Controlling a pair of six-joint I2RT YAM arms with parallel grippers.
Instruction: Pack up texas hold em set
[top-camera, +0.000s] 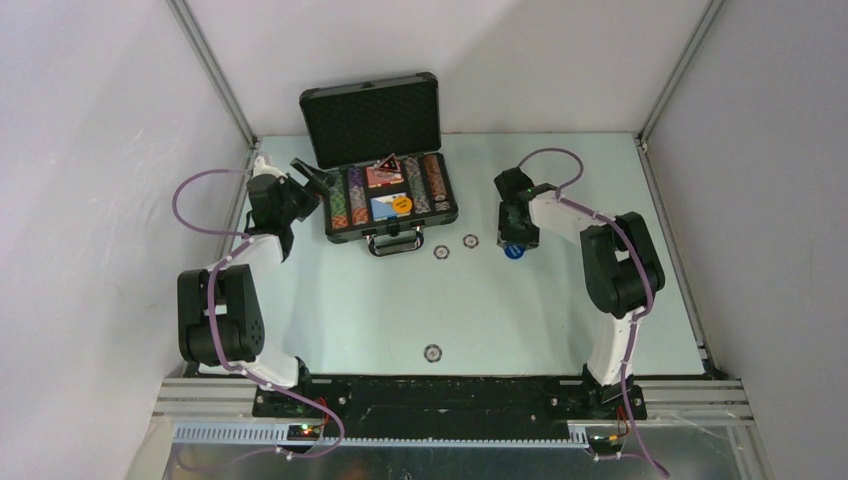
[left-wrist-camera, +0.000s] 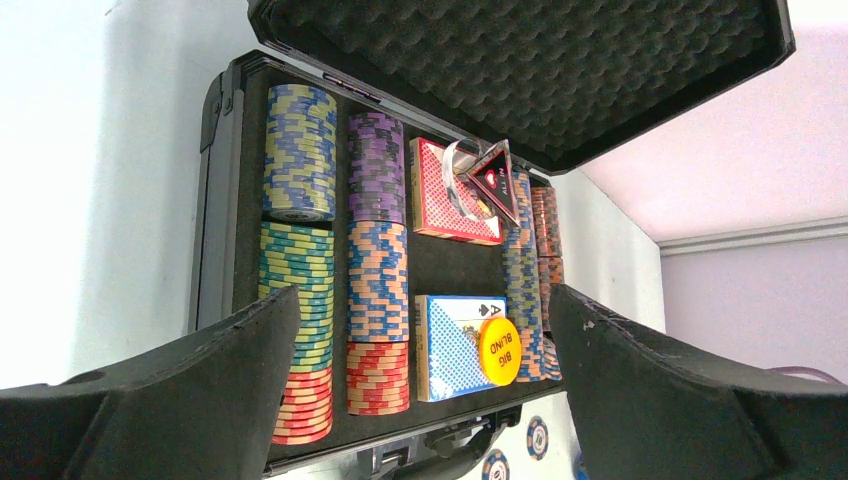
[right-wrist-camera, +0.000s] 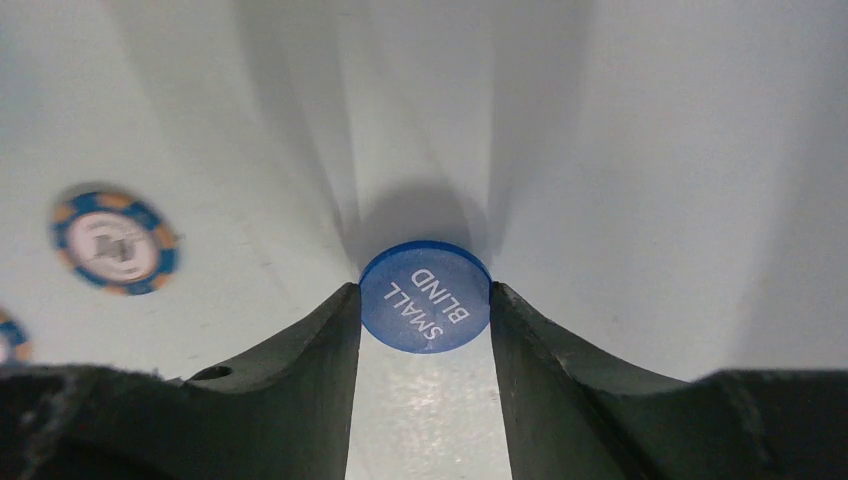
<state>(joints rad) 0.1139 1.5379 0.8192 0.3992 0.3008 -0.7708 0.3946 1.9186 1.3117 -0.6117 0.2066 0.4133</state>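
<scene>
Table edges: a pale table (top-camera: 540, 320) closed in by white walls on the left, back and right, with the arm bases along the near edge.
Briefcase: the black briefcase (top-camera: 336, 232) stands open at the back of the table, left of centre. Its foam-lined lid (top-camera: 372, 118) is raised toward the back wall and its handle (top-camera: 395, 243) faces the near edge.
Inside the case: rows of multicoloured chips (left-wrist-camera: 378, 280), a red deck (left-wrist-camera: 440, 195) with the triangular marker (left-wrist-camera: 495, 180) resting on it, and a blue deck (left-wrist-camera: 450, 350) with an orange button (left-wrist-camera: 498, 351) on it.
Open room: a wide bare stretch of table lies between the case and the bases, with one loose chip (top-camera: 432, 352) in it. Two more chips (top-camera: 441, 252) (top-camera: 470, 240) lie just to the right of the handle.
Left arm: folded close to the left wall, wrist pointing across at the case.
Left gripper (top-camera: 312, 178): just beside the case's left end, jaws spread wide with nothing between them.
Right arm: elbow bent near the right wall, forearm reaching in toward the centre, wrist pointing down.
Right gripper (top-camera: 513, 243): low over the table to the right of the case, jaws partly closed and pressing both edges of the blue button (right-wrist-camera: 425, 297) marked SMALL BLIND.
Button height: cannot tell whether it is off the table.
</scene>
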